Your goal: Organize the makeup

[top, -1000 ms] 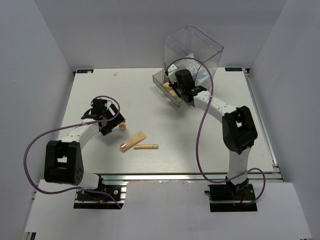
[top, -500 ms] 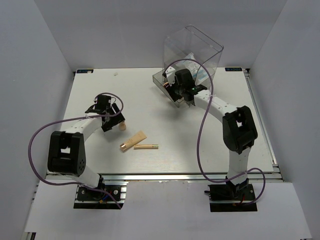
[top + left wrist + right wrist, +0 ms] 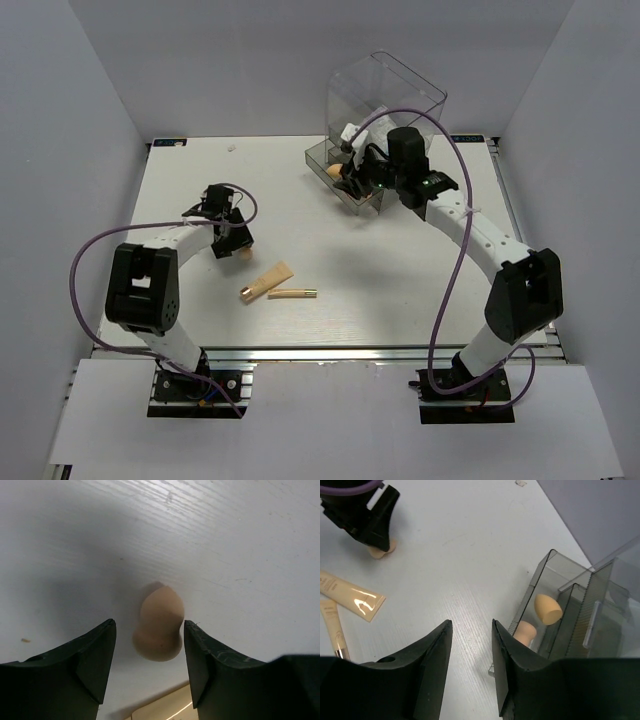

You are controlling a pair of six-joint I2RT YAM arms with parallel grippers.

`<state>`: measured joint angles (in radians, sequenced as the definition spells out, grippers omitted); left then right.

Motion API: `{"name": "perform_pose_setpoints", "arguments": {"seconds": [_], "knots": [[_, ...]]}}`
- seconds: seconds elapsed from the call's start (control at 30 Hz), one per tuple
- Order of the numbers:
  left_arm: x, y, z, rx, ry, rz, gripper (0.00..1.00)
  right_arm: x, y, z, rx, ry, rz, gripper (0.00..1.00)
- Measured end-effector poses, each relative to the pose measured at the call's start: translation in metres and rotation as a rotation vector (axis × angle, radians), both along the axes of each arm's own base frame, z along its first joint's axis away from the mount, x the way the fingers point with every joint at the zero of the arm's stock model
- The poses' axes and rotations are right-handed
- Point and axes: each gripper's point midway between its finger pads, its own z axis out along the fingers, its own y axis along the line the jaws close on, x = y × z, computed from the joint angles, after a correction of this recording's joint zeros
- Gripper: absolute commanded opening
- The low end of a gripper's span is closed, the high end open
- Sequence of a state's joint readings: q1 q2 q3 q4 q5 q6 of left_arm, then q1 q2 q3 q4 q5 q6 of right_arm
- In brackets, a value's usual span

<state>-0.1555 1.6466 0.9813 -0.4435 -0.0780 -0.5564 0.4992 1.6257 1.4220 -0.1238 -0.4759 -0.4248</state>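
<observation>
A peach sponge lies on the white table between the open fingers of my left gripper; the fingers are not touching it. From above, the left gripper stands over this sponge. The beige tube and the thin gold stick lie just right of it. My right gripper is open and empty, above the table beside the open grey drawer, which holds sponges. The white packets are partly hidden behind the right arm.
The tall clear drawer box stands at the back right, its grey drawer pulled out toward the middle. The right wrist view also shows the left gripper, tube and stick.
My right gripper has risen out of the drawer. My left gripper has come down and set itself around the loose sponge.
</observation>
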Motion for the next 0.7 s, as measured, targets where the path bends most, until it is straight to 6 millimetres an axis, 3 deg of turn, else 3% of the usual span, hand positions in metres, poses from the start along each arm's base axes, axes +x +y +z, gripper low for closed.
{"name": "perform_pose_setpoints", "arguments": {"seconds": [0.07, 0.1, 0.2, 0.43, 0.53, 0.57, 0.7], "knots": [[0.002, -0.007, -0.005, 0.004, 0.015, -0.025, 0.58, -0.003, 0.000, -0.005, 0.004, 0.015, 0.012, 0.43], [0.003, -0.011, -0.008, 0.005, 0.022, -0.038, 0.45, -0.004, -0.001, -0.010, 0.003, 0.029, 0.015, 0.43], [0.007, -0.018, -0.016, 0.005, 0.042, -0.065, 0.19, -0.004, -0.006, -0.019, 0.004, 0.065, 0.005, 0.43], [0.023, -0.023, 0.001, -0.013, 0.003, -0.069, 0.10, 0.003, -0.022, -0.014, 0.045, 0.083, -0.037, 0.41], [0.047, -0.038, 0.028, -0.084, -0.075, -0.070, 0.09, 0.003, -0.035, -0.007, 0.081, 0.084, -0.077, 0.33], [0.060, -0.047, 0.043, -0.129, -0.120, -0.067, 0.10, 0.003, -0.040, -0.004, 0.097, 0.085, -0.093, 0.26], [0.119, -0.089, 0.109, -0.368, -0.323, -0.064, 0.11, 0.004, -0.062, 0.012, 0.157, 0.042, -0.176, 0.17]]}}
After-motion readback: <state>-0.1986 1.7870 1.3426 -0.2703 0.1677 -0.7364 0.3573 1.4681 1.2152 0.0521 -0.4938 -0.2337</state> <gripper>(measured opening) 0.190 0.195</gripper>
